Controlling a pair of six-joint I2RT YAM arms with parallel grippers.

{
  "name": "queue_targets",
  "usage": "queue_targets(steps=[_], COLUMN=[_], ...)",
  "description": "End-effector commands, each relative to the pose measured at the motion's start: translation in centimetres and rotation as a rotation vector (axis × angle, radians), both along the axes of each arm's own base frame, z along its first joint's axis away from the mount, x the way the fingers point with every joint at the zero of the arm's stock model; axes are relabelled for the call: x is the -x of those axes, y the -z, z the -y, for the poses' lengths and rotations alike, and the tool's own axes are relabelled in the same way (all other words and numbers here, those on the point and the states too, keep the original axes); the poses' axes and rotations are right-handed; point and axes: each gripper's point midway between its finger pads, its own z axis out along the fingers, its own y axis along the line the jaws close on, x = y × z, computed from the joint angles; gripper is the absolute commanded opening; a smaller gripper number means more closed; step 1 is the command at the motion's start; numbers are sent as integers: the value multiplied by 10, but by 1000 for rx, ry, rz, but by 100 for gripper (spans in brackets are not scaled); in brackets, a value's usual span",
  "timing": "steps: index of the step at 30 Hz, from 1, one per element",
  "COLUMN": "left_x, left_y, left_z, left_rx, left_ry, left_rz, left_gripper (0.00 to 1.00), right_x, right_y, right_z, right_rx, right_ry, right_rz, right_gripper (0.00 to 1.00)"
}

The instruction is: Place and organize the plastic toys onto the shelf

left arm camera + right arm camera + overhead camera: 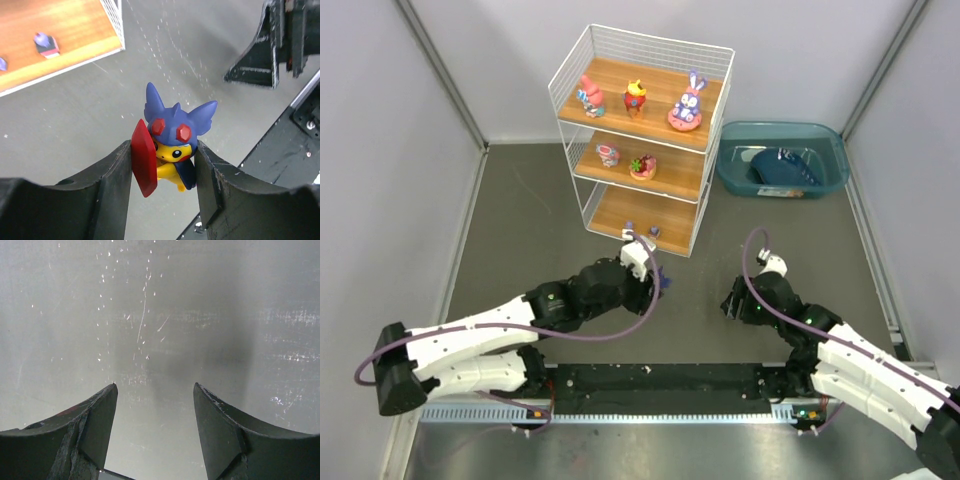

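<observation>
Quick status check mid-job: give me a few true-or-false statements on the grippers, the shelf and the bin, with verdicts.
1. The left gripper is shut on a blue-hooded yellow toy. True.
2. The right gripper holds a toy. False: its jaws stand open with only bare table between them.
3. The top tier of the shelf carries three toys. True.
4. The middle tier is bare. False: two toys stand on it.
5. The teal bin sits left of the shelf in the top view. False: it sits to the right of it.
</observation>
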Motion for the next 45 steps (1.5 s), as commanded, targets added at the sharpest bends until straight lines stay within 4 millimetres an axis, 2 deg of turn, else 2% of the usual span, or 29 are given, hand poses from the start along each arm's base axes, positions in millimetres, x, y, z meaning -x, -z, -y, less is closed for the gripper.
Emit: queue_targets(steps=[1,4,8,10,12,13,15,16,18,19,22,24,26,28,32,35,40,45], left_x=[-21,-27,-29,-28,-27,-27,-24,-22,-19,-19,-25,-32,-37,-47,-71,-87,-106,-116], left_y=[-56,-76,-103,-105,-104,-102,-101,-102,-102,-104,-112,-116,-131,-141,-170,-182,-191,-198], left_z=[-3,-11,-8,-4,-1,0,5,7,10,11,7,1,0,-3,4,8,14,17], left_rx=[180,226,340,360,363,362,377,384,397,403,424,432,442,418,373,346,303,294], left_ry=[-85,-130,-141,-129,-120,-115,-87,-75,-53,-52,-86,-133,-137,-173,-243,-295,-364,-391], left_rz=[177,226,277,278,276,273,266,266,263,265,295,329,407,463,554,625,696,740], left_gripper=[0,0,0,0,0,0,0,0,0,0,0,0,0,0,0,0,0,0], right_x=[-9,-11,-16,-18,-18,-18,-18,-17,-17,-19,-18,-19,-19,-19,-17,-16,-14,-13], right_y=[-11,-23,-63,-97,-122,-144,-163,-178,-190,-202,-217,-220,-220,-213,-200,-193,-190,-186], right_z=[1,-5,-25,-27,-27,-29,-33,-38,-43,-44,-45,-37,-30,-25,-20,-15,-5,0], right_rx=[1,-23,-132,-192,-230,-260,-284,-303,-313,-320,-331,-320,-308,-287,-263,-254,-237,-213], right_ry=[15,-18,-123,-130,-127,-134,-151,-172,-192,-193,-205,-176,-150,-134,-119,-93,-62,-53], right_rz=[36,65,210,304,364,399,416,420,421,438,462,490,511,502,471,457,471,467], right_gripper=[63,63,65,65,66,66,66,66,65,65,65,65,65,65,65,65,66,66])
